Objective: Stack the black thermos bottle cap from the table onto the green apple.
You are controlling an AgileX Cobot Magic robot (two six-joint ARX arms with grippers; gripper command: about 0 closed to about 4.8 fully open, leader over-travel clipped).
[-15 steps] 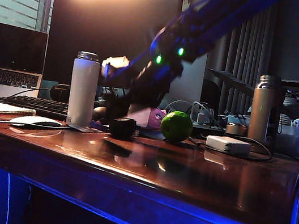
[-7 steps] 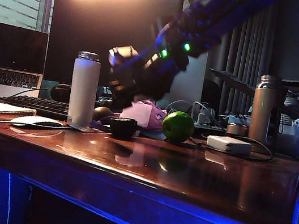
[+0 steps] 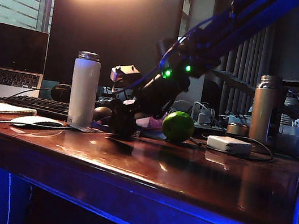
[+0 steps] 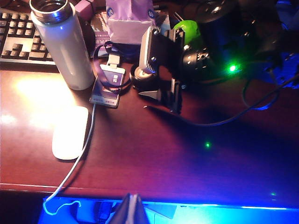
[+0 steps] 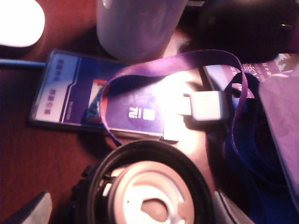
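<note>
The black thermos bottle cap stands on the table with its pale inner face up. My right gripper is open and low over it, one finger on each side of the cap, neither pressing it. From outside, the right gripper hides most of the cap. The green apple sits just right of it, apart from both, and its top shows behind the right arm. My left gripper is shut and empty over the table's front edge.
A white bottle stands left of the cap, with a badge card and its purple lanyard between them. A white mouse, a keyboard, a pink packet, a metal flask and a white adapter lie around.
My right arm has swung down from above the table, and its open gripper now straddles the cap. Cap, apple and left gripper have stayed put.
</note>
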